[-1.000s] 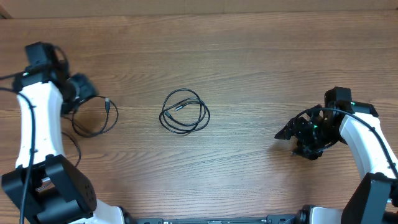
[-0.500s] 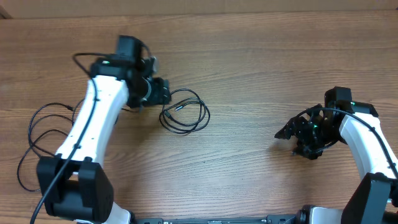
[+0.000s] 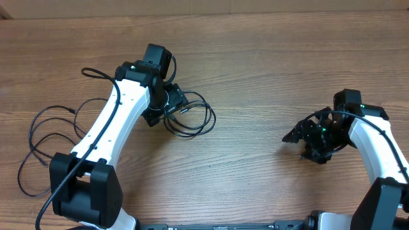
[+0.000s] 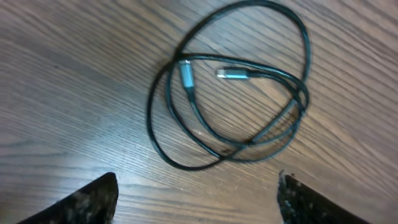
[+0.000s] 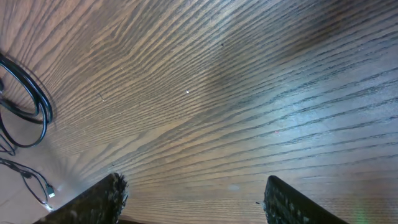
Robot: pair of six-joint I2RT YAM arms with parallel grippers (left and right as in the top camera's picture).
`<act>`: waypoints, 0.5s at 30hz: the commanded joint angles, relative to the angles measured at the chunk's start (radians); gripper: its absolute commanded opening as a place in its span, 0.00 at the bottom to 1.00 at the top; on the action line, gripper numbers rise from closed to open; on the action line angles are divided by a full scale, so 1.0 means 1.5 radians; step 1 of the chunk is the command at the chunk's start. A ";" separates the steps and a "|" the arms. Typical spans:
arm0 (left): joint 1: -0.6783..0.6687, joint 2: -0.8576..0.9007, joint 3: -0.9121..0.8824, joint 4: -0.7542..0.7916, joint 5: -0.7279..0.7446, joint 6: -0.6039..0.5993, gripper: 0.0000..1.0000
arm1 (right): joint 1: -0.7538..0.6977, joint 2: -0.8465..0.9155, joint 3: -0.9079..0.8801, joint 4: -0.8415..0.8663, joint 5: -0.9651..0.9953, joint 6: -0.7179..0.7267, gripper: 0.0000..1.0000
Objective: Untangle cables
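One of the cables (image 3: 192, 118), a thin black cord coiled in loose overlapping loops, lies mid-table. My left gripper (image 3: 167, 103) hovers over its left edge, open and holding nothing. In the left wrist view the cable coil (image 4: 236, 93) lies just beyond the open left gripper (image 4: 196, 186), with two metallic plug ends (image 4: 186, 73) inside the loops. More thin black cable loops (image 3: 45, 137) sprawl at the far left. My right gripper (image 3: 294, 136) sits low at the right, open and empty. The right wrist view shows the right gripper (image 5: 196, 186) over bare wood and a cable arc (image 5: 34, 106) at its left edge.
The wooden table (image 3: 255, 64) runs to a back edge at the top of the overhead view. A thicker black wire (image 3: 96, 73) arcs off the left arm. A thin cord with a small plug (image 5: 37, 180) lies at the lower left of the right wrist view.
The left arm swung from the far left to the central coil, jaws opening wider. The loose loops at the far left are now uncovered. The right arm has not moved.
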 commanded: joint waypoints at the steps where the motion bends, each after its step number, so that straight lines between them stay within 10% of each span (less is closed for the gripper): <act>1: -0.003 0.013 -0.038 0.016 -0.038 -0.051 0.83 | -0.001 -0.010 0.013 0.004 0.000 -0.002 0.70; 15: -0.004 0.022 -0.183 0.136 -0.018 -0.051 0.75 | -0.001 -0.010 0.013 0.004 -0.001 -0.001 0.70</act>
